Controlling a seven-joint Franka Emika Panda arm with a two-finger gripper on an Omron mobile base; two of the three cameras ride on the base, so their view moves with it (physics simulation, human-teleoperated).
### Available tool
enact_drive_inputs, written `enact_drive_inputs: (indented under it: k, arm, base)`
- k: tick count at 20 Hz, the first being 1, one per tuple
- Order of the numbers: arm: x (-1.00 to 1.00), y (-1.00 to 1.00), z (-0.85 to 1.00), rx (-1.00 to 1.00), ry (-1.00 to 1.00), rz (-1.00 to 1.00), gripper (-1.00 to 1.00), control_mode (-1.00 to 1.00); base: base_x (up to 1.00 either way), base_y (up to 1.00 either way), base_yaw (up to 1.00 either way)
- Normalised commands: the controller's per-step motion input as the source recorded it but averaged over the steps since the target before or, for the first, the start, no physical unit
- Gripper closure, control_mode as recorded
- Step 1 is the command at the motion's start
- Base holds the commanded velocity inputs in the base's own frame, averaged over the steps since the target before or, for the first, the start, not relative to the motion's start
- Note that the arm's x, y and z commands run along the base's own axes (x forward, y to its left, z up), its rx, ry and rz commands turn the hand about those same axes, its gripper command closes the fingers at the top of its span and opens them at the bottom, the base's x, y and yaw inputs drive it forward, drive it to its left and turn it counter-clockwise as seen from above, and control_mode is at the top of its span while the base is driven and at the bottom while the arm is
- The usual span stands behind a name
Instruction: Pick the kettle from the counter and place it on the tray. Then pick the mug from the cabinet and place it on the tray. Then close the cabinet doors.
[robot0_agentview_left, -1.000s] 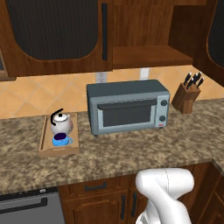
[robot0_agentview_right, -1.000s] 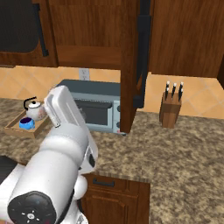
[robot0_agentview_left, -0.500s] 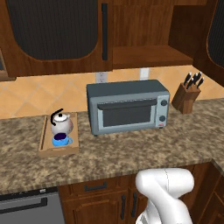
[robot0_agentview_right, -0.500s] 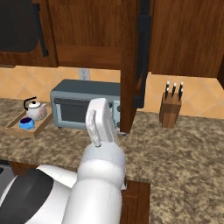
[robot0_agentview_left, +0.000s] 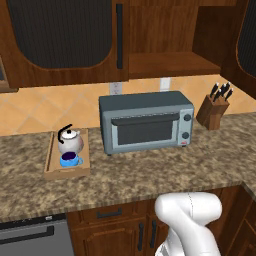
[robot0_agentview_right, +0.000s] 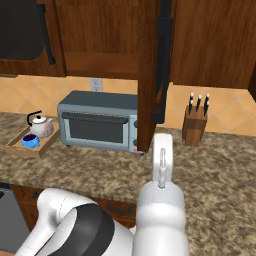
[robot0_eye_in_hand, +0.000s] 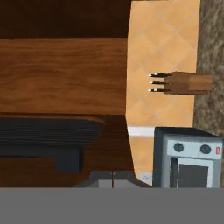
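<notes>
The kettle (robot0_agentview_left: 70, 140) and the blue mug (robot0_agentview_left: 70, 160) are seen together on the tray (robot0_agentview_left: 49, 161), at the left of the left base view. The mug is just in front of the kettle. The tray rests on the counter (robot0_agentview_left: 150, 170), left of the toaster oven (robot0_agentview_left: 146, 122). In the right base view the same three are seen far to the left: kettle (robot0_agentview_right: 41, 126), mug (robot0_agentview_right: 30, 141) and tray (robot0_agentview_right: 15, 144).

In the left base view the left cabinet door (robot0_agentview_left: 60, 37) is seen shut, and the shelf (robot0_agentview_left: 170, 64) beside it is open to view. The right door (robot0_agentview_left: 246, 42) is swung out at the right edge. In the right base view that open door (robot0_agentview_right: 151, 75) is seen edge-on in the middle, with its black bar handle (robot0_agentview_right: 163, 55) facing the camera. It hides part of the oven (robot0_agentview_right: 97, 121).

A knife block (robot0_agentview_left: 215, 107) stands right of the oven. In the hand view it lies sideways at the upper right (robot0_eye_in_hand: 181, 83), with the oven's knobs (robot0_eye_in_hand: 190, 148) at the lower right and a door's dark panel (robot0_eye_in_hand: 48, 131) at the left.

The gripper's (robot0_eye_in_hand: 112, 184) fingers are pressed together, with nothing held.
</notes>
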Motion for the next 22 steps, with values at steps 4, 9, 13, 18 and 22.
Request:
enact_drive_inputs:
  k: [4,9,13,18,22]
  arm:
    - [0.6,-0.6,-0.21,0.2,0.01,0.0,1.0,-1.0]
    - [0.94,-0.11,-0.04,0.21,0.01,0.0,1.0,-1.0]
    - [0.89,-0.14,-0.09,0.14,0.0,0.0,1.0,-1.0]
    - [0.94,-0.27,-0.05,0.13,0.02,0.04,1.0,-1.0]
    - [0.56,-0.29,0.0,0.1,0.01,0.11,1.0,-1.0]
  base:
    - [0.0,0.0,0.0]
    - [0.0,0.0,0.0]
    - [0.0,0.0,0.0]
    - [0.0,0.0,0.0]
    - [0.0,0.0,0.0]
